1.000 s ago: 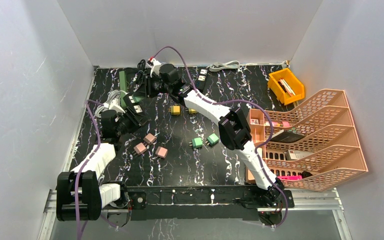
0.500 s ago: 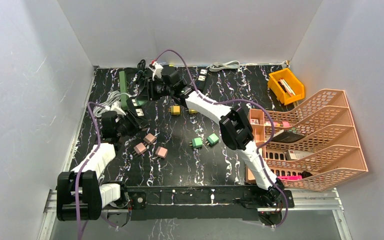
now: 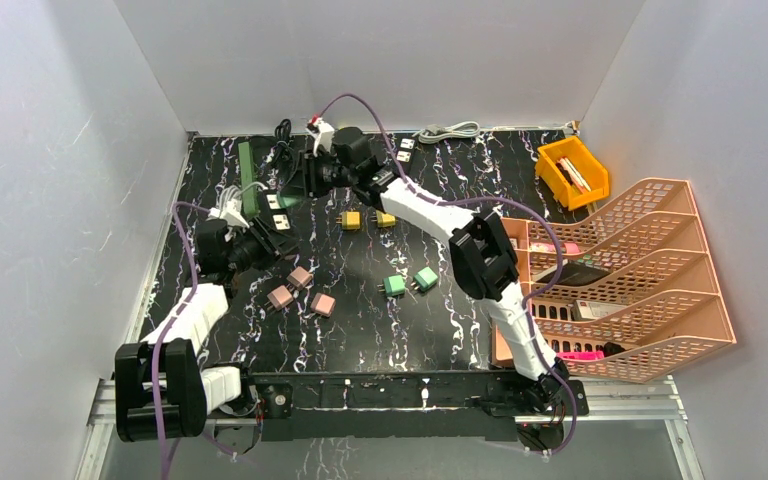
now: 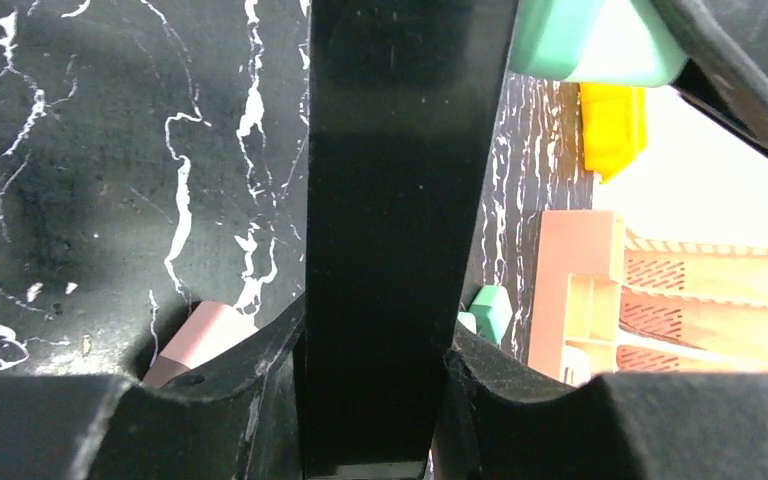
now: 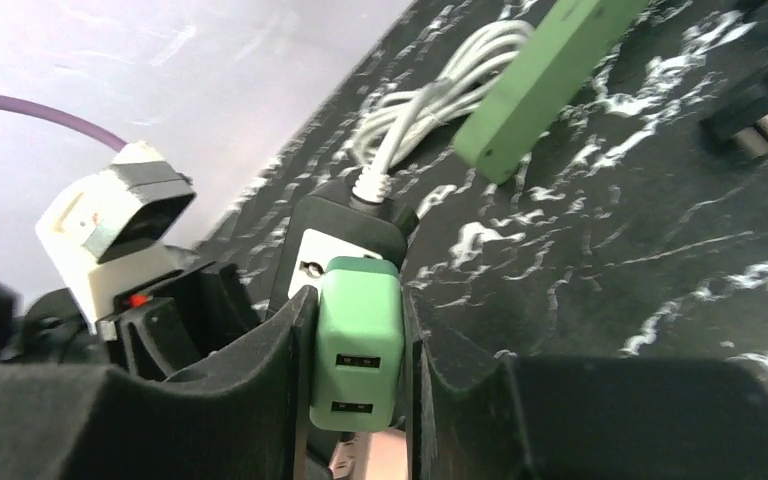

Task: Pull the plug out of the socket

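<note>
1. Pinching the green plug (image 5: 357,365) sideways in my right gripper (image 5: 358,310).
2. My left gripper (image 4: 375,350), pressed nearly together, clamps the black socket strip (image 4: 400,200).
3. Plug sits against the strip's face, apparently not yet out; the pull remains.

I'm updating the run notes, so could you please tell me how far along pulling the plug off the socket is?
Done: the left gripper is shut on the black power strip, bracing it, and the right gripper is clamped around the green plug. In hand: the pull itself; the plug looks seated against the strip's socket face. Left: drawing it free.
</note>
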Available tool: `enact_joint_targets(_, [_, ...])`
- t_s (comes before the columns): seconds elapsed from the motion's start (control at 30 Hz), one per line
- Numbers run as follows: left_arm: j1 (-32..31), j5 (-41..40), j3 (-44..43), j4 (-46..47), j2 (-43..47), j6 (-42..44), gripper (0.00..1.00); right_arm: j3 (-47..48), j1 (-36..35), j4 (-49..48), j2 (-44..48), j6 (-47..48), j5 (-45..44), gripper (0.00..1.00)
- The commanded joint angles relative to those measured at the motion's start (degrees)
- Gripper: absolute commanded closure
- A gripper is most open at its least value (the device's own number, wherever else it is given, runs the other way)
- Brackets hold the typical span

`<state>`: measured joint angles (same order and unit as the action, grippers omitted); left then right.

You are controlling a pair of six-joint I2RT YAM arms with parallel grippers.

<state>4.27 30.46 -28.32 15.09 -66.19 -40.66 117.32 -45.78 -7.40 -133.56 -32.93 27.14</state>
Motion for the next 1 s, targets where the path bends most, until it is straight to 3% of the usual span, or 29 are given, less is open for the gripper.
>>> enact_joint_targets(0.0, [4.3,-10.9,-2.3,-2.0,-0.1,-4.1,1.00,11.1,-9.2,18.8,6.6,25.8,-24.4,1.00])
enact_joint_targets(0.07, [4.3,-10.9,-2.3,-1.9,-0.4,-4.2,1.00,8.8,-14.2,17.4,8.2,33.5,-36.3,1.00])
enact_joint_targets(0.13, [4.4,-10.9,-2.5,-1.9,-0.9,-4.2,1.00,7.7,-13.1,17.3,8.8,31.1,-31.9,1.00])
enact_joint_targets(0.2, [4.7,-10.9,-2.9,-2.1,-1.2,-4.3,1.00,4.8,-7.6,14.4,9.5,21.3,-14.4,1.00])
enact_joint_targets(0.27, [4.7,-11.0,-3.5,-2.7,-1.1,-4.0,1.00,-1.1,-1.0,2.1,9.7,4.3,7.8,1.00])
enact_joint_targets(0.33, [5.0,-11.1,-4.0,-3.6,-0.9,-3.7,1.00,-5.9,2.5,-7.8,9.9,-6.3,16.4,1.00])
enact_joint_targets(0.5, [7.0,-7.7,-4.8,-3.9,-2.4,-4.0,1.00,-20.9,5.4,-2.6,20.3,3.5,10.1,1.00])
enact_joint_targets(0.67, [8.9,-1.7,-8.8,-8.2,-9.8,-3.4,1.00,-41.5,12.5,-4.7,31.0,3.9,10.3,1.00])
enact_joint_targets(0.73, [10.1,3.0,-8.9,-6.0,-11.8,-5.1,1.00,-49.9,15.5,-6.4,34.4,2.8,11.8,1.00])
enact_joint_targets(0.87, [10.7,5.1,-9.8,-7.4,-14.1,-5.1,0.99,-59.8,19.8,-8.5,39.2,1.8,13.4,1.00])
enact_joint_targets(0.97, [11.0,5.7,-10.7,-9.6,-14.9,-3.0,0.78,-63.1,20.1,-7.9,40.0,2.9,11.9,1.00])
